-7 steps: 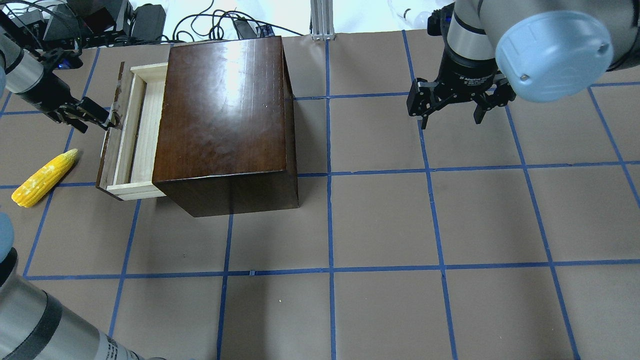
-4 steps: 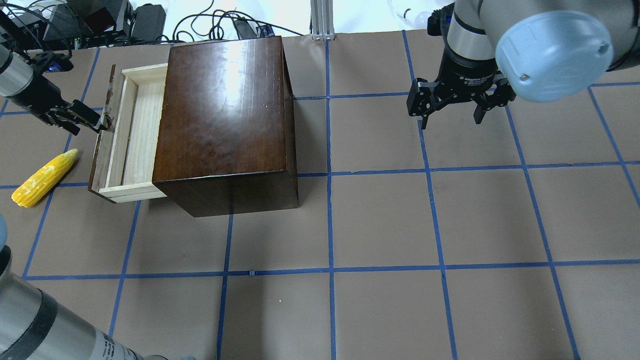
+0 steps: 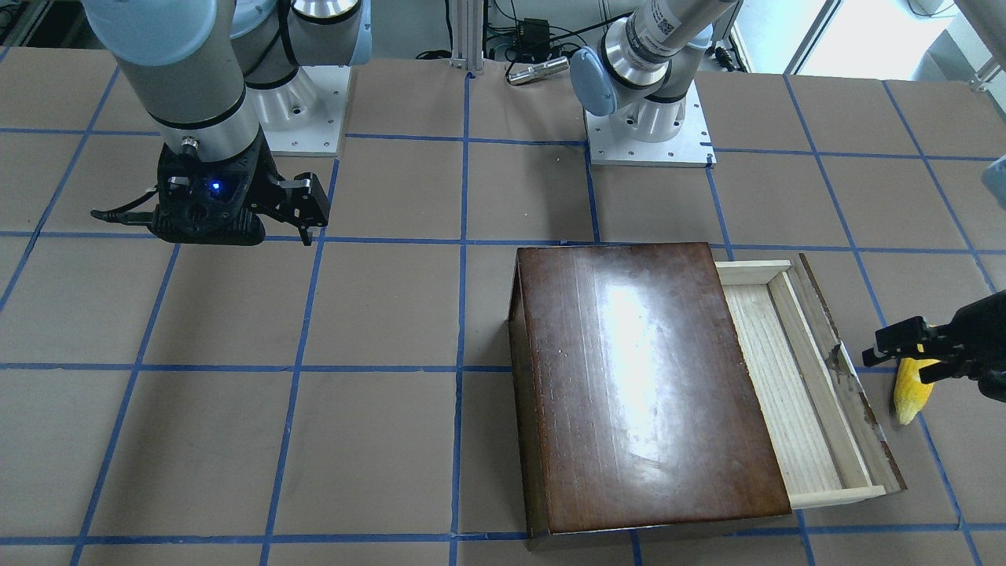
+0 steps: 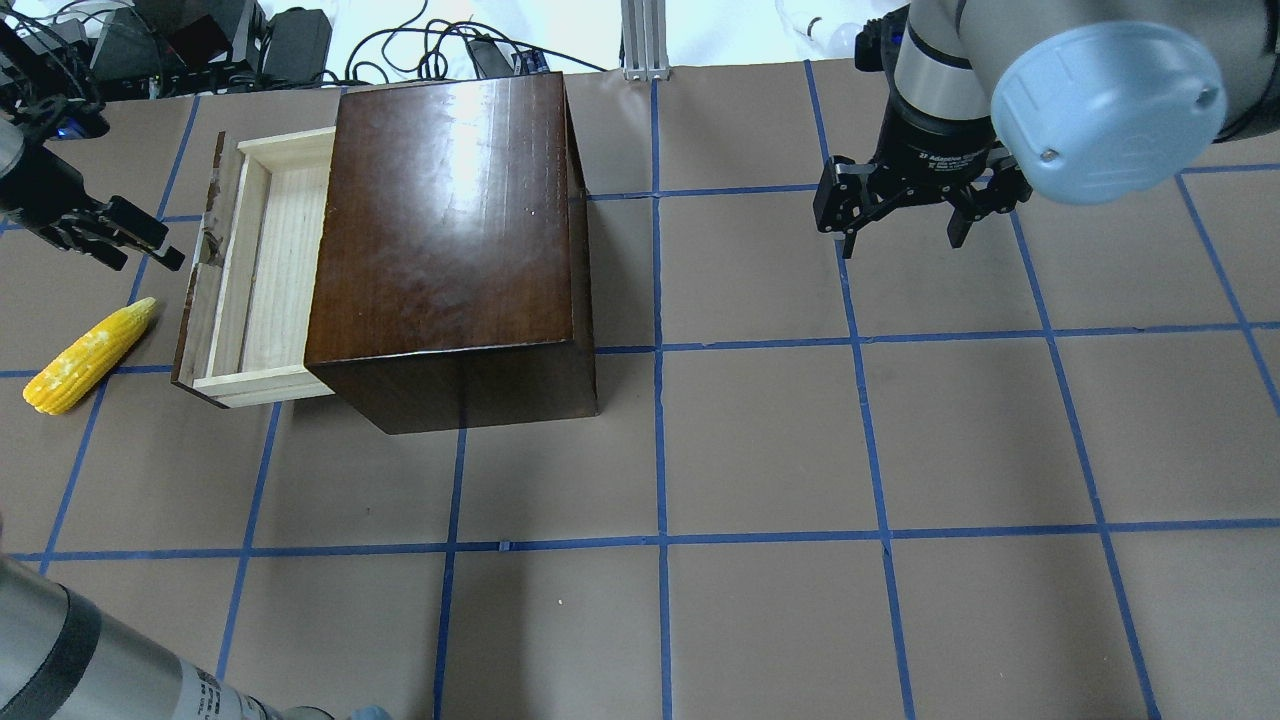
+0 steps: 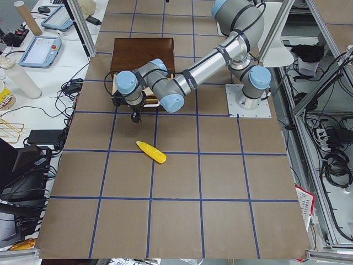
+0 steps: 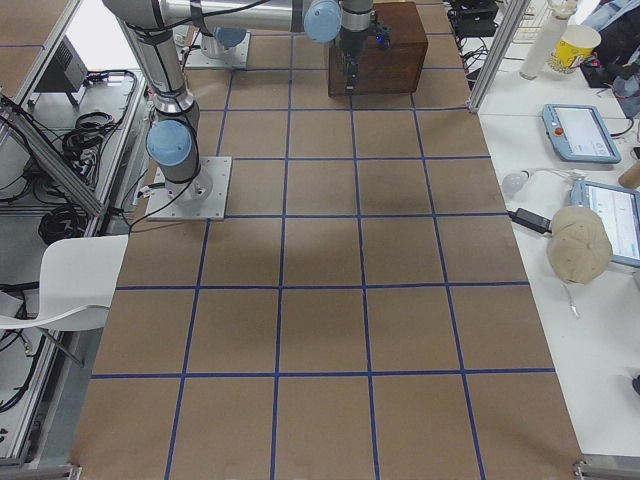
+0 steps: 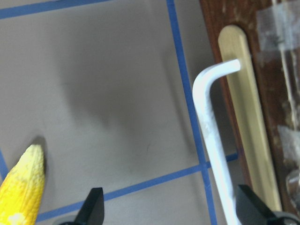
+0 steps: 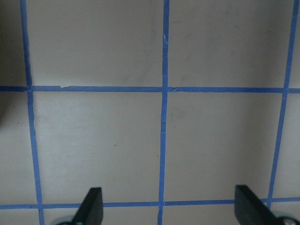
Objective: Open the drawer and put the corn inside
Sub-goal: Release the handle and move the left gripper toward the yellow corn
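The dark brown box (image 4: 450, 220) stands at the back left of the table. Its pale-wood drawer (image 4: 270, 270) is pulled out toward the left, and the worn front panel and whitish handle (image 7: 211, 140) show in the left wrist view. The yellow corn (image 4: 88, 358) lies on the table left of the drawer; it also shows in the front view (image 3: 912, 393) and in the left wrist view (image 7: 21, 190). My left gripper (image 4: 160, 248) is open and empty, a short way left of the handle and above the corn's tip. My right gripper (image 4: 902, 243) is open and empty over bare table at the back right.
The table is brown paper with a blue tape grid (image 4: 660, 540). Cables and boxes (image 4: 250, 40) lie beyond the back edge behind the box. The right wrist view shows only table (image 8: 164, 117) under the open fingers.
The drawer slid further out to the left. My left gripper let go of the handle and drew back to the left. The right arm has not moved.
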Controlling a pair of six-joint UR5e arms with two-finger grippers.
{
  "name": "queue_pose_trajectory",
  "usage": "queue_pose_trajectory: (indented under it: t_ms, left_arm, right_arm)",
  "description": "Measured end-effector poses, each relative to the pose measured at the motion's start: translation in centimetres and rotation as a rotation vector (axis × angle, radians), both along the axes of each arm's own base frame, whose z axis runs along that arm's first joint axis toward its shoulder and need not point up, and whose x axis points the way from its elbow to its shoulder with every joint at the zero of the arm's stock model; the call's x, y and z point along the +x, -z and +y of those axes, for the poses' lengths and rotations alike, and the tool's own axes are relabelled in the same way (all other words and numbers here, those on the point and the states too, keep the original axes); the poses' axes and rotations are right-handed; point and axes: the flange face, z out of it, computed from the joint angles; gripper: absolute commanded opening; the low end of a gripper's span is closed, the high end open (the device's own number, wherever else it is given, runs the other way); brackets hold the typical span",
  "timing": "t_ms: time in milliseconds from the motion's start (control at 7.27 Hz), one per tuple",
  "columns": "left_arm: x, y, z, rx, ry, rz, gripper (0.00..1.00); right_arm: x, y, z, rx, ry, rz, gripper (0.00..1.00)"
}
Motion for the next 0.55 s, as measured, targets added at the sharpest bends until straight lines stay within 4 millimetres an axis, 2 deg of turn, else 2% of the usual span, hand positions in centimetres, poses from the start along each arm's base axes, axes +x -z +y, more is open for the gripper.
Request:
queue_pose_trajectory:
  t_ms: [275, 550]
  left_arm:
    - [3.6, -1.3, 1.0, -0.001, 0.069, -0.055, 1.0]
    - [7.1, -0.3, 2.3, 0.004, 0.186, -0.077, 1.0]
  right_arm:
    - [0.0, 0.1, 0.0, 0.001, 0.0, 0.0, 1.0]
    - [0.0, 0.1, 0.0, 0.001, 0.0, 0.001, 1.0]
